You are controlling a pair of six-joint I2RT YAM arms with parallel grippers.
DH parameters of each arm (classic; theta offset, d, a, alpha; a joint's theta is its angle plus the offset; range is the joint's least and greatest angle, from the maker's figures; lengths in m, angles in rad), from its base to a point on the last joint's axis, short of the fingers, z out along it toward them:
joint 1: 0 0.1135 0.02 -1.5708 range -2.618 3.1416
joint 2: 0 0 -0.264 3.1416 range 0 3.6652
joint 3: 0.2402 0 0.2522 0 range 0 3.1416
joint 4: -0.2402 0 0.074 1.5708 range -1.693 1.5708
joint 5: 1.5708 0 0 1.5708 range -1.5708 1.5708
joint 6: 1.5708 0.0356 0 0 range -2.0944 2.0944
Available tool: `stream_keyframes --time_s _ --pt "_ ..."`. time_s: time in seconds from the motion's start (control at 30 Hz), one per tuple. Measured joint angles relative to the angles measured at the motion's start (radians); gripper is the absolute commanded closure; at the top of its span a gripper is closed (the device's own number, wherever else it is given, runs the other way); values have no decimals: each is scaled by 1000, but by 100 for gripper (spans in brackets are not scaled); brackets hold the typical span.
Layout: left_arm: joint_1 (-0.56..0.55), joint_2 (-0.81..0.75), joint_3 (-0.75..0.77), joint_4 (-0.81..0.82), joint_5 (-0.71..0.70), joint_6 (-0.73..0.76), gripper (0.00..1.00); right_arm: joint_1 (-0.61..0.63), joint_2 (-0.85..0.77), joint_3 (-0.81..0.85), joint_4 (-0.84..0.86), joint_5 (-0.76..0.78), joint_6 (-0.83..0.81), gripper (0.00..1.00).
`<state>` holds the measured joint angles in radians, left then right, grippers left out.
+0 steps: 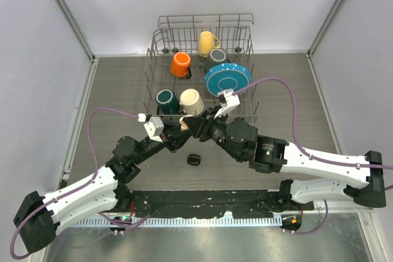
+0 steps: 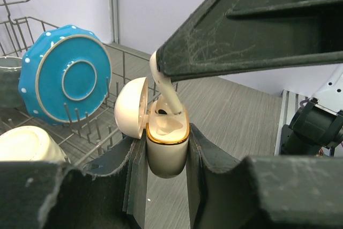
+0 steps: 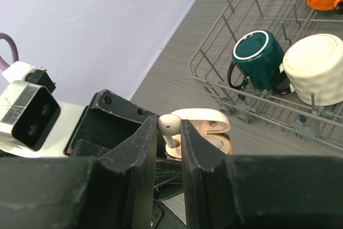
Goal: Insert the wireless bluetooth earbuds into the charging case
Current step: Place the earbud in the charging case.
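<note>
A white charging case (image 2: 167, 156) with a gold rim stands upright between the fingers of my left gripper (image 2: 166, 135), which is shut on it. Its lid (image 2: 131, 106) hangs open to the left. My right gripper (image 3: 169, 127) is shut on the head of a white earbud (image 3: 169, 125). It comes in from above the case, and the earbud (image 2: 166, 94) has its stem pointing down into the right socket of the case (image 3: 213, 132). In the top view both grippers meet above the table, left gripper (image 1: 177, 134) and right gripper (image 1: 198, 124), in front of the rack.
A small black case (image 1: 194, 160) lies on the table just below the grippers. Behind them stands a wire dish rack (image 1: 161, 41) with a teal mug (image 1: 165, 100), a cream mug (image 1: 191, 102), an orange mug (image 1: 180, 64), a yellow mug (image 1: 207, 42) and a blue plate (image 1: 227, 78).
</note>
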<state>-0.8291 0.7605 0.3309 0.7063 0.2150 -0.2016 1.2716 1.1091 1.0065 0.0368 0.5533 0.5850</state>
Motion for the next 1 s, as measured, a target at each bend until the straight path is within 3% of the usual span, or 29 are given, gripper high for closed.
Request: stream_keyframes --time_s 0.53,1.0 --pt "0 -3 0 0 -7 -1 100 53 48 0 13 133 -49 99" --pt "0 -3 0 3 -17 -5 100 56 50 -3 68 141 -53 99"
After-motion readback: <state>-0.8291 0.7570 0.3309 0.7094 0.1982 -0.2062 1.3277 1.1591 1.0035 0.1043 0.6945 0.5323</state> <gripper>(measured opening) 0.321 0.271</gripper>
